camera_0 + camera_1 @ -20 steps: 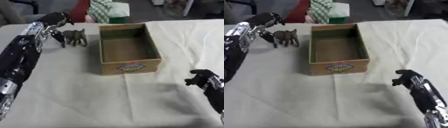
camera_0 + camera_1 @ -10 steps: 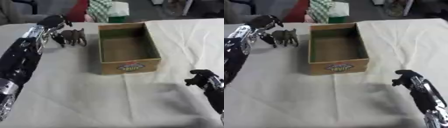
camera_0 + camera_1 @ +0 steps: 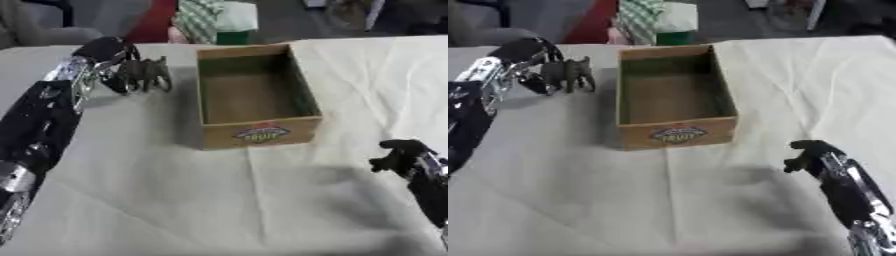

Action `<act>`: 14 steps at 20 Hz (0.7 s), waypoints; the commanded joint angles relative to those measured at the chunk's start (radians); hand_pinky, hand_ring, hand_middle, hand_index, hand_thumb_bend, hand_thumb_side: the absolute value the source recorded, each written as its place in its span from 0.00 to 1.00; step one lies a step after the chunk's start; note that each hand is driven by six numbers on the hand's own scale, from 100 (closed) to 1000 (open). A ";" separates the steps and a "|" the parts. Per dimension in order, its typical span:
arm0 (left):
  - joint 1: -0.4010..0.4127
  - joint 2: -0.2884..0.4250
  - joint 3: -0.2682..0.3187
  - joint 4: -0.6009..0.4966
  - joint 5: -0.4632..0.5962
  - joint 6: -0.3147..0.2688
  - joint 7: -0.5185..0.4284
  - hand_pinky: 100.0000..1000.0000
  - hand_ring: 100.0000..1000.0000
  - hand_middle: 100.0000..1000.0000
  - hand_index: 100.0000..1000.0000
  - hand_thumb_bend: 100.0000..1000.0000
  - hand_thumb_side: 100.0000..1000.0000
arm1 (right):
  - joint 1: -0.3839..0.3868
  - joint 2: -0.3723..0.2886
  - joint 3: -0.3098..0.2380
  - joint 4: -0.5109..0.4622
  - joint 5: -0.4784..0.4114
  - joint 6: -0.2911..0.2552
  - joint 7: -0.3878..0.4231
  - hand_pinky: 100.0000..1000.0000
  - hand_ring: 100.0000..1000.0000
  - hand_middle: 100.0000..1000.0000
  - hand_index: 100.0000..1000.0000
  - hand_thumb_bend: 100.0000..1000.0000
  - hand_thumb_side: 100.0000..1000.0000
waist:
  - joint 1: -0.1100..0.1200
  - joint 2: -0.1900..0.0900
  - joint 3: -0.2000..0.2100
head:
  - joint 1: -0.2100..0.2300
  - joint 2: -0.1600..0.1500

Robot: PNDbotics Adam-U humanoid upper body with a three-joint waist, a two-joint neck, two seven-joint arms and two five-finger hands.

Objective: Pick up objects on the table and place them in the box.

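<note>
A cardboard box (image 3: pixel 254 97) stands open-topped on the bench (image 3: pixel 219 200), which is covered with a pale, creased cloth. The box's long axis runs away from the camera, its inside looks bare, and its near wall carries a diamond-like coloured label (image 3: pixel 260 133) (the lettering reads "FRUIT").

To the left of the box, near its far corner and apart from it, stands a small dark animal figure (image 3: pixel 147 74), upright on its legs. It looks like an elephant or a similar four-legged beast, though its details are blurred. The left robot hand (image 3: pixel 107 57) is at this figure: the black and silver arm runs up the left side of the view, and the curled fingers arch over and beside the toy's left end. Whether the fingers actually clasp the figure or only sit against it cannot be told, since the dark hand and dark toy merge where they meet. The figure's feet appear to rest on the cloth.

The right robot hand (image 3: pixel 808 152) shows low on the right, well apart from the box, with its fingers curled together and nothing in them. It hangs well above the cloth, casting a soft shadow to its left.

Beyond the far edge of the bench sits a green and white checked object (image 3: pixel 210 20) next to something red (image 3: pixel 156 22).
</note>
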 commanded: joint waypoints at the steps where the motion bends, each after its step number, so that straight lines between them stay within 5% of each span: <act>1: -0.007 0.013 0.004 0.003 -0.007 0.002 0.009 0.63 0.50 0.49 0.63 0.32 0.02 | -0.006 -0.009 -0.006 -0.009 0.004 -0.002 0.001 0.72 0.47 0.34 0.69 0.00 0.80 | -0.001 -0.010 -0.001 | 0.000 -0.011; 14: -0.002 0.015 0.015 -0.003 0.047 0.020 0.066 0.50 0.21 0.16 0.34 0.10 0.00 | -0.007 -0.009 -0.007 -0.008 0.004 -0.003 0.002 0.72 0.47 0.34 0.69 0.00 0.80 | -0.003 -0.011 0.005 | 0.000 -0.014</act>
